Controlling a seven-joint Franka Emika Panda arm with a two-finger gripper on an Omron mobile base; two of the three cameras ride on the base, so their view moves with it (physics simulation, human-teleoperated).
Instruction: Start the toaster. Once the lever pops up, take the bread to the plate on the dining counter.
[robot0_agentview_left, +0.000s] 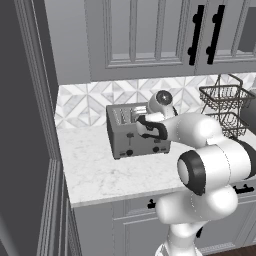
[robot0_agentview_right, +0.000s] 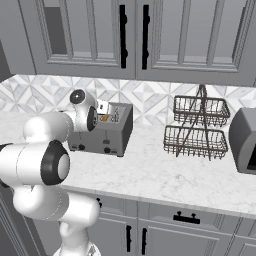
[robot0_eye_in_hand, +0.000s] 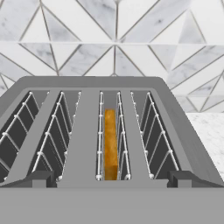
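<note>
The tool (robot0_eye_in_hand: 112, 177) was spread wide above the toaster (robot0_agentview_left: 137, 131) on the bench (robot0_agentview_left: 100, 170), probably lined up to reach the bread (robot0_eye_in_hand: 110, 144), which stood in the third slot.

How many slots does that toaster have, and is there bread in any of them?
4. The toaster has four slots side by side across its top. In the hand view, the third from the left holds the bread, standing on edge; the other three look empty.
</note>
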